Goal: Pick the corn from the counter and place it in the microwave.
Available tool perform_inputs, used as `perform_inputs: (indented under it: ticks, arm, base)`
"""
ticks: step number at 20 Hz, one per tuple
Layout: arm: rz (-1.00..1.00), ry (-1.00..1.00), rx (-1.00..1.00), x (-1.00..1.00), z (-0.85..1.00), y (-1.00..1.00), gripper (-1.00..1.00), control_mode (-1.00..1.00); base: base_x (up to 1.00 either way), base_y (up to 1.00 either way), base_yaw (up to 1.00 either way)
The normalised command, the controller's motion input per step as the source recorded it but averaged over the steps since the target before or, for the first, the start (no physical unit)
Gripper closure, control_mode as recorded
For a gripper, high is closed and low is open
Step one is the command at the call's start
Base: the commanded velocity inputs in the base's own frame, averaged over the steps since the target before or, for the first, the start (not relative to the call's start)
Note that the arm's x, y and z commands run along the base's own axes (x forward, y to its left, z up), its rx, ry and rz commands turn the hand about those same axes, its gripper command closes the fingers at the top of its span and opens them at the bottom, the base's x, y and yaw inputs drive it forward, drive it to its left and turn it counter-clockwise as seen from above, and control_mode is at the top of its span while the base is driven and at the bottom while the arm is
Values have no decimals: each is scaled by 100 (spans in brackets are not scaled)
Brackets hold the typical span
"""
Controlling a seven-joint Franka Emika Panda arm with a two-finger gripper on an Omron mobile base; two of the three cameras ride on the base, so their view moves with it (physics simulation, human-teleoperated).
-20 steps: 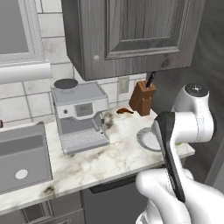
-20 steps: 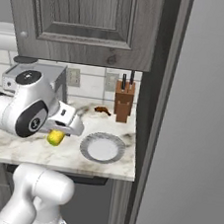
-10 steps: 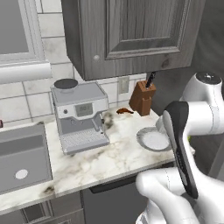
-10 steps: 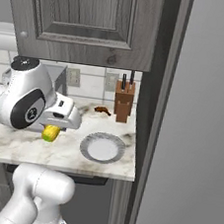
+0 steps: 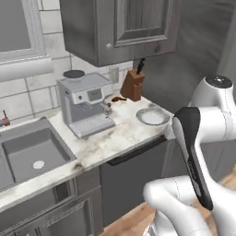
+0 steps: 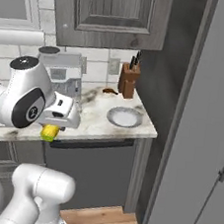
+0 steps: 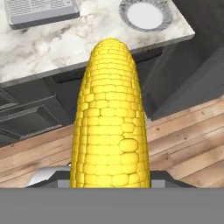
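Pulled back from the bench since half a second ago, whole scene shifted, wooden floor now showing; left base view: white-grey marbled stone bench [image 5: 103,145] carrying a grey espresso machine [image 5: 85,103], brown knife block [image 5: 132,85] and round grey plate [image 5: 152,116], inset grey sink [image 5: 32,154] at left; right base view: pincer [image 6: 52,126] closed on the small yellow corn cob [image 6: 49,132], level with the bench front edge; hand view: corn [image 7: 112,118] gripped, pointing toward the bench [image 7: 65,50] and plate [image 7: 145,13], wooden floor [image 7: 175,144] beneath.
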Motion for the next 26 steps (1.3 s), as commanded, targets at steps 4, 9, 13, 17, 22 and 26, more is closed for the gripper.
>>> perform_inputs:
  ticks: [4, 9, 13, 17, 22, 26]
  arm:
    - [0, 0, 0, 0, 0, 0, 100, 100]
    - [0, 0, 0, 0, 0, 0, 100, 100]
    - [0, 0, 0, 0, 0, 0, 100, 100]
    - [0, 0, 0, 0, 0, 0, 100, 100]
    - [0, 0, 0, 0, 0, 0, 100, 100]
    - [0, 0, 0, 0, 0, 0, 100, 100]
  base:
    - [-94, 39, -73]
    - [-24, 15, -93]
    - [0, 0, -92]
    - [11, -18, -80]
    - [88, -76, -39]
    - [100, -67, -13]
